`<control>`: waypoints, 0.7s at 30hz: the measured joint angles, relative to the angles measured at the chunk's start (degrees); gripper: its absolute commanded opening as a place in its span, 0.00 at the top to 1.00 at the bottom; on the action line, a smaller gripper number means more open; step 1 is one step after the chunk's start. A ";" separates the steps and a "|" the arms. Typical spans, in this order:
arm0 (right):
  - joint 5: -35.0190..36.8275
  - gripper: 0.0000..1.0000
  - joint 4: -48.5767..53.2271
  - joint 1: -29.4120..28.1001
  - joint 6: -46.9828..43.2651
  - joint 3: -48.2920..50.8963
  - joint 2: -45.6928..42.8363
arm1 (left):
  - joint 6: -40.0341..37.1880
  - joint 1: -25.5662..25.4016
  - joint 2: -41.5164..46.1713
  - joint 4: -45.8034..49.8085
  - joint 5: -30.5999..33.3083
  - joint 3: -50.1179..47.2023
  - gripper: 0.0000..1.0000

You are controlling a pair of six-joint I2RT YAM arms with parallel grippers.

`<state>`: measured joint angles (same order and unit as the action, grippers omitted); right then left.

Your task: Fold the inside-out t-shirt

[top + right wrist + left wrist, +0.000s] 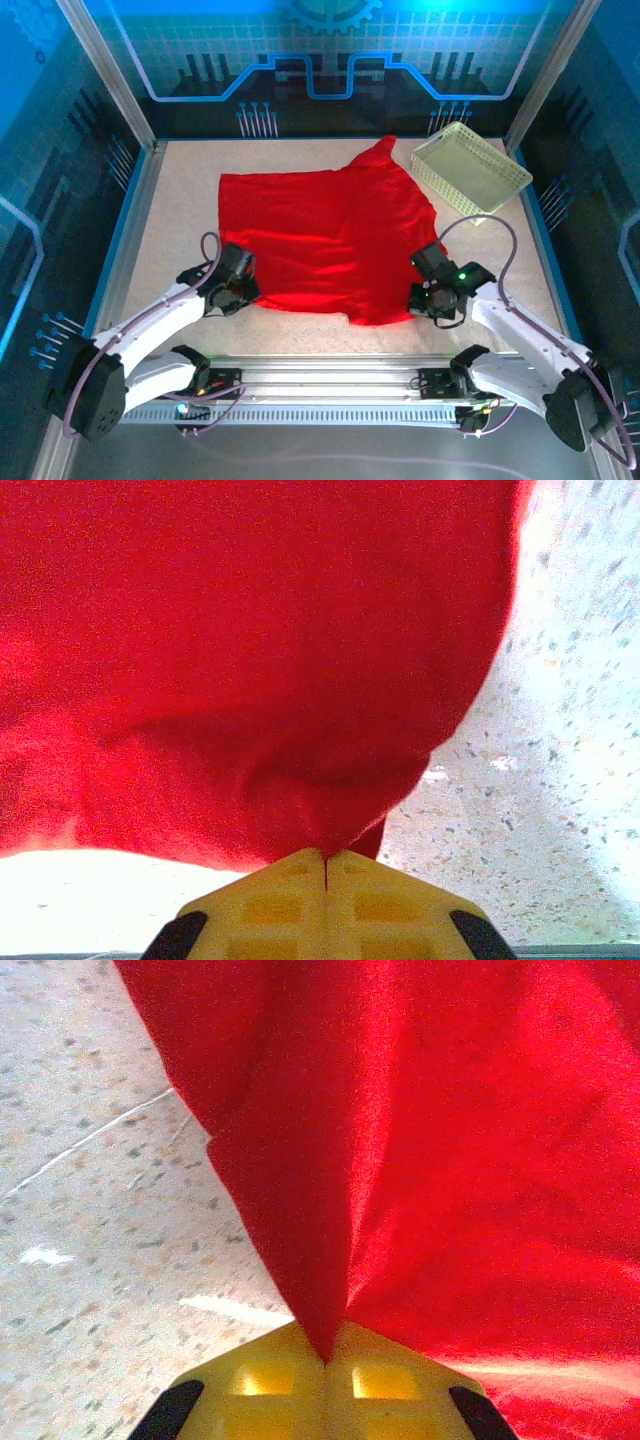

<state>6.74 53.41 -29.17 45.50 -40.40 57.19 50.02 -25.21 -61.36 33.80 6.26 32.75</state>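
Observation:
The inside-out t-shirt (325,235) is a bright red cloth spread flat on the speckled table, one sleeve pointing toward the back. My left gripper (243,292) sits at its near left corner, and my right gripper (418,298) at its near right edge. In the left wrist view the yellow fingers (270,1385) are pressed together with a peak of the red t-shirt (420,1150) pinched between them at the left gripper (325,1360). The right wrist view shows the right gripper (327,858) shut the same way on a gathered fold of the t-shirt (250,650).
A pale yellow-green lattice basket (470,168) stands at the back right, close to the shirt's sleeve. Metal frame posts and blue walls enclose the table (180,170). Bare tabletop lies left of the shirt and at the near right.

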 measured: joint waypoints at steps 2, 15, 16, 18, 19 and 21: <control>0.35 1.00 0.70 0.83 -1.49 -3.54 -0.02 | -0.63 -0.15 0.61 2.36 0.83 2.08 0.95; -0.87 0.51 -9.57 16.55 -13.68 -28.26 33.38 | -11.96 8.63 -33.18 0.83 3.61 32.79 0.39; -0.66 0.44 -10.67 17.00 -14.21 -29.57 36.13 | -12.70 9.75 -35.71 0.92 3.96 34.67 0.32; 0.09 0.39 -11.85 17.55 -15.19 -30.36 38.84 | -14.36 11.39 -37.77 1.20 5.09 36.20 0.25; 0.22 0.39 -11.87 17.66 -15.63 -30.34 39.06 | -14.93 12.04 -37.68 1.64 5.97 36.22 0.23; 0.28 0.40 -11.96 17.84 -16.24 -30.23 38.27 | -15.89 12.55 -35.78 2.78 7.63 35.78 0.22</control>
<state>7.03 41.45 -11.33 29.26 -70.63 95.46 34.13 -12.67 -97.14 36.58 13.89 68.53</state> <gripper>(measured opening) 0.606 0.776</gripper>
